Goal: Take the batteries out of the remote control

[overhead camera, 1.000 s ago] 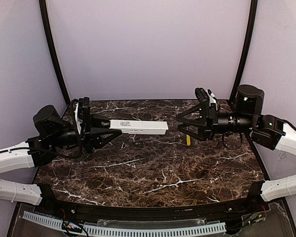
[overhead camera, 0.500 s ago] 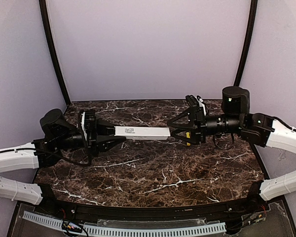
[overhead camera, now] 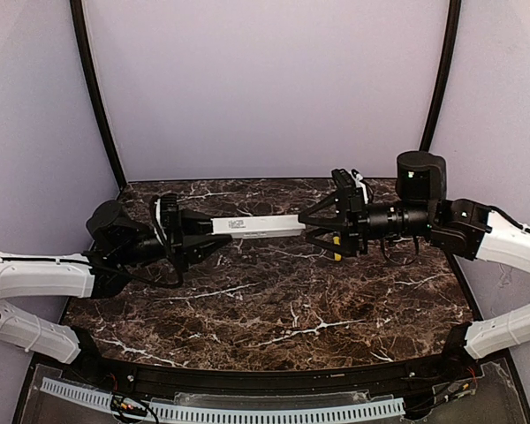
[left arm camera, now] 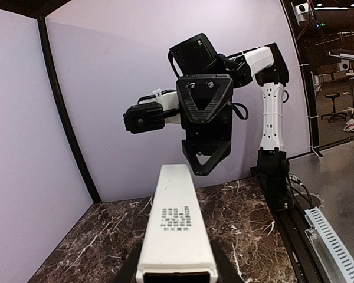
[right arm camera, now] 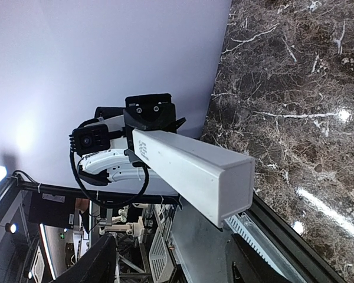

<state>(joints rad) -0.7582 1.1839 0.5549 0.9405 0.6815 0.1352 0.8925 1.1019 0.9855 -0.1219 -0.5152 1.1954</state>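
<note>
Across mid-frame in the top view, the remote [overhead camera: 261, 226] hangs level above the table [overhead camera: 274, 305] — left claw [overhead camera: 214, 236] clamped on its left end, right claw [overhead camera: 306, 226] open, jaws just short of its right end

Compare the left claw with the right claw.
The left claw is shut on one end of the remote control; the right claw is open, its jaws near the other end, apparently unclamped. The left claw points rightward, the right claw leftward. Both are black and level with each other.
</note>
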